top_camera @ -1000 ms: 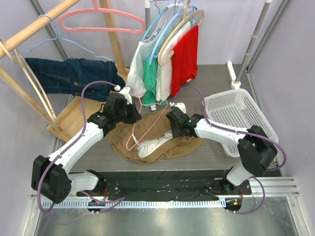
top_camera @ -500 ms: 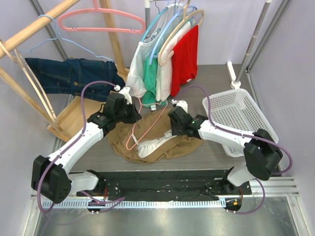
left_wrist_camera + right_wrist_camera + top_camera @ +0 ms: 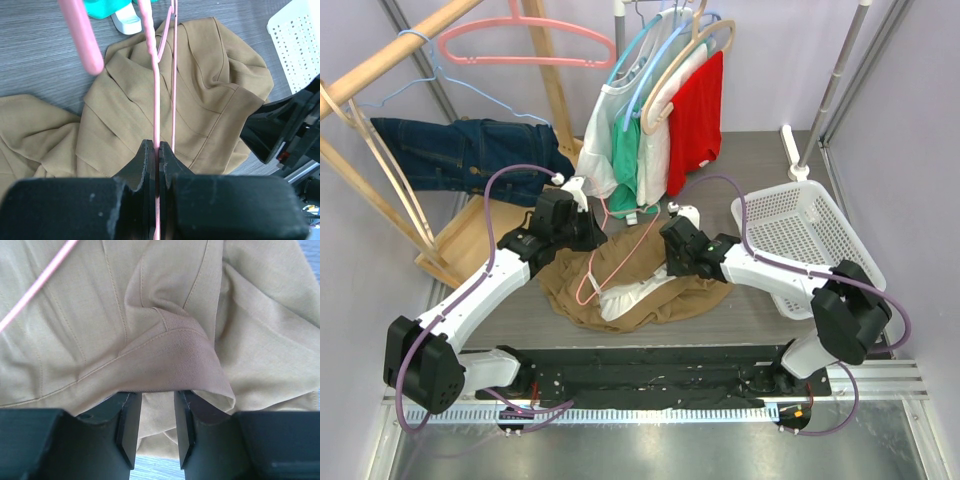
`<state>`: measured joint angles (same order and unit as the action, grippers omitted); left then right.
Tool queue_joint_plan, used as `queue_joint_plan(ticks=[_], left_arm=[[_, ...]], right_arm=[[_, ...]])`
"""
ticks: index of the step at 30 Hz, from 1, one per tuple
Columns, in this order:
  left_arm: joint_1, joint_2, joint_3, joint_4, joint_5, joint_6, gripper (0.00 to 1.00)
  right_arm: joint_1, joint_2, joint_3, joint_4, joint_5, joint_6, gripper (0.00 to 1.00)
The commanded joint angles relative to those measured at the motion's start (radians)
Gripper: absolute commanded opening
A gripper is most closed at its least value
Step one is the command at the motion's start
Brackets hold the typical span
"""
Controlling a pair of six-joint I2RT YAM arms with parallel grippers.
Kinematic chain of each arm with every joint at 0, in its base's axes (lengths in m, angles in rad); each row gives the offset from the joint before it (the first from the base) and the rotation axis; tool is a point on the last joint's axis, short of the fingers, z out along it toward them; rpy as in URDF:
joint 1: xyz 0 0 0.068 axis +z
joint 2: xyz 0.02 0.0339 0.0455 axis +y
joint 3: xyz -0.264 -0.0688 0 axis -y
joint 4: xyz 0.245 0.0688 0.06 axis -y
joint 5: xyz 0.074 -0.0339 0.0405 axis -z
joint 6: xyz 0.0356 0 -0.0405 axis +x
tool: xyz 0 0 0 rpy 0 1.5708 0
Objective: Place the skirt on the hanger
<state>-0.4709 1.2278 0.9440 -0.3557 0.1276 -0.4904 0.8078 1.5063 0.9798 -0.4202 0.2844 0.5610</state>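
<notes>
Grey wood-grain table (image 3: pixel 760 165) beneath my two arms | left gripper (image 3: pixel 159 150) pinched tight on the pink wire hanger (image 3: pixel 155 100) | tan skirt (image 3: pixel 200 115) heaped mid-table under the hanger | right gripper (image 3: pixel 156 400): jaws still open, closing on a skirt fold, not yet gripping

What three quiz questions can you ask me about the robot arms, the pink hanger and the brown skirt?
1. True or false: the left gripper is shut on the pink hanger.
2. What colour is the skirt lying on the table? A) tan B) blue C) red
3. Fill in the gap: the right gripper has its jaws ____ at a fold of the skirt.

Key: 1 true; 2 A; 3 open.
</notes>
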Motion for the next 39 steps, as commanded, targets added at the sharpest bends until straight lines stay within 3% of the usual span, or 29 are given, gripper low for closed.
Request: queue_joint_plan(ticks=[1, 22, 28, 30, 35, 39], left_arm=[[0.005, -0.028, 0.001, 0.037, -0.016, 0.009, 0.00], [0.005, -0.025, -0.002, 0.034, -0.019, 0.018, 0.00], [0.005, -0.017, 0.006, 0.034, -0.020, 0.021, 0.00], [0.005, -0.016, 0.010, 0.026, -0.019, 0.021, 0.00], [0.005, -0.037, 0.030, -0.011, -0.016, 0.036, 0.00], [0.005, -0.066, 0.045, -0.049, -0.005, 0.049, 0.00]], right_arm=[[0.004, 0.041, 0.022, 0.012, -0.008, 0.034, 0.36], [0.004, 0.051, -0.021, 0.162, 0.036, 0.011, 0.23], [0.005, 0.026, -0.021, 0.160, 0.050, 0.002, 0.01], [0.005, 0.016, -0.015, 0.146, 0.045, -0.004, 0.01], [-0.016, -0.096, 0.028, 0.043, -0.028, -0.027, 0.01], [-0.126, -0.198, 0.049, 0.008, -0.157, -0.061, 0.01]])
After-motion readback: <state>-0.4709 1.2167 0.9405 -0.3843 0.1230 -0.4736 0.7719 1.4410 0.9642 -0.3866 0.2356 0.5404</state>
